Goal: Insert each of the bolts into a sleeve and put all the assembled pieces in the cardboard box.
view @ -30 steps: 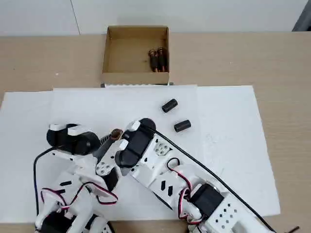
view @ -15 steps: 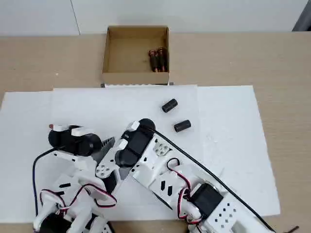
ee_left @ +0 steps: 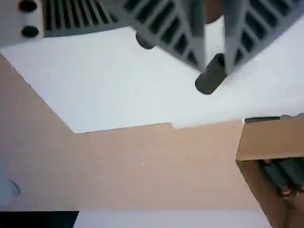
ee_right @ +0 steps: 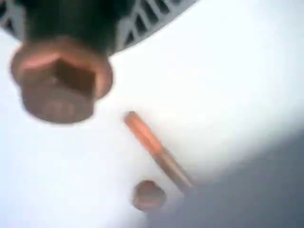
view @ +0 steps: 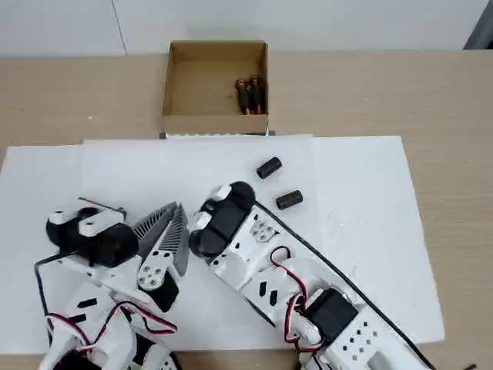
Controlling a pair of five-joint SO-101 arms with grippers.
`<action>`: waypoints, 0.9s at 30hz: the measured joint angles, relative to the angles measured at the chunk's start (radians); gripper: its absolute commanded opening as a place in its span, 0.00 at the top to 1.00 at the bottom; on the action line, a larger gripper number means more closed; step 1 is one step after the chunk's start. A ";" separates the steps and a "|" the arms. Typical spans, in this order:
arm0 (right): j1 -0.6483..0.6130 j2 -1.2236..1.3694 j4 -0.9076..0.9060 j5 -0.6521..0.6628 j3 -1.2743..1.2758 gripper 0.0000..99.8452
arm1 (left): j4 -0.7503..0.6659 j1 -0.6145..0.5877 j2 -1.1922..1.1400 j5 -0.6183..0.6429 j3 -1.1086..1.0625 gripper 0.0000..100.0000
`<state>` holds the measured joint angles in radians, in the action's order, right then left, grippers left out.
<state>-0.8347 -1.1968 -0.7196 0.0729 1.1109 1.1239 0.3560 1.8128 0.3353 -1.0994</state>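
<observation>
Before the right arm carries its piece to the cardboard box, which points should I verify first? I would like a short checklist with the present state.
1. Bolt head seated against its sleeve: ok.
2. Right gripper shut on that sleeve: ok.
3. Left gripper open, apart from it: ok.
4. Cardboard box has free floor beside two finished pieces: ok.
5. Clearance above the two loose sleeves on the way: cannot tell.

Two loose sleeves (view: 268, 167) (view: 289, 200), two assembled pieces (view: 250, 95), one cardboard box (view: 216, 123).
</observation>
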 measured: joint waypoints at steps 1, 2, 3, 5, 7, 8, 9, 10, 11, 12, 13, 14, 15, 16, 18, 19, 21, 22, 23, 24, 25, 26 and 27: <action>0.012 0.000 0.000 0.000 0.000 1.00 | -0.008 -0.014 0.000 -0.017 0.000 0.99; 0.025 0.000 0.000 0.000 0.000 1.00 | -0.015 -0.029 0.000 -0.034 0.000 0.99; 0.037 0.000 0.000 0.000 0.000 1.00 | -0.018 -0.046 0.000 -0.054 0.000 0.99; 0.069 0.000 0.000 0.000 0.000 1.00 | -0.025 -0.095 0.000 -0.086 0.000 0.99; 0.103 0.000 0.000 0.000 0.000 1.00 | -0.025 -0.149 0.000 -0.117 0.000 0.99; 0.118 0.000 0.000 0.000 0.000 1.00 | -0.025 -0.176 0.000 -0.129 0.000 0.99; 0.138 0.000 0.000 0.000 0.000 1.00 | -0.025 -0.203 0.000 -0.143 0.000 0.99; 0.158 0.000 0.000 0.000 0.000 1.00 | -0.025 -0.222 0.000 -0.158 -0.009 0.99; 0.181 0.000 -0.006 0.000 0.000 1.00 | -0.025 -0.250 0.000 -0.180 -0.026 0.99; 0.204 0.000 -0.020 0.000 0.000 1.00 | -0.025 -0.272 0.000 -0.195 -0.051 0.99; 0.230 0.000 -0.040 -0.002 0.000 1.00 | -0.025 -0.296 0.000 -0.222 -0.080 0.99; 0.262 0.000 -0.066 -0.018 0.000 1.00 | -0.025 -0.319 0.000 -0.249 -0.109 0.99; 0.298 0.000 -0.097 -0.044 0.000 1.00 | -0.025 -0.342 0.000 -0.262 -0.138 0.99; 0.336 0.000 -0.127 -0.077 0.000 1.00 | -0.025 -0.365 0.000 -0.267 -0.169 0.99; 0.419 0.000 -0.170 -0.133 0.000 1.00 | -0.025 -0.396 0.000 -0.279 -0.230 0.99; 0.462 0.000 -0.183 -0.153 0.000 1.00 | -0.025 -0.408 0.000 -0.285 -0.265 0.99; 0.520 0.002 -0.207 -0.173 -0.009 1.00 | -0.025 -0.425 0.000 -0.285 -0.334 0.99; 0.534 0.002 -0.221 -0.178 -0.023 1.00 | -0.025 -0.428 0.000 -0.285 -0.367 0.99; 0.542 0.002 -0.233 -0.181 -0.041 1.00 | -0.025 -0.428 0.000 -0.285 -0.393 0.99; 0.545 0.002 -0.245 -0.181 -0.066 1.00 | -0.025 -0.428 0.000 -0.285 -0.413 0.99; 0.546 0.002 -0.258 -0.181 -0.092 1.00 | -0.025 -0.428 0.000 -0.288 -0.425 0.99; 0.548 0.009 -0.269 -0.181 -0.118 1.00 | -0.025 -0.428 -0.002 -0.285 -0.430 0.99; 0.549 0.023 -0.282 -0.181 -0.149 1.00 | -0.025 -0.428 -0.002 -0.287 -0.437 0.99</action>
<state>-0.2854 -1.1738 -1.0019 -0.1082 0.9620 1.0994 -0.0721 1.8113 0.0483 -1.5367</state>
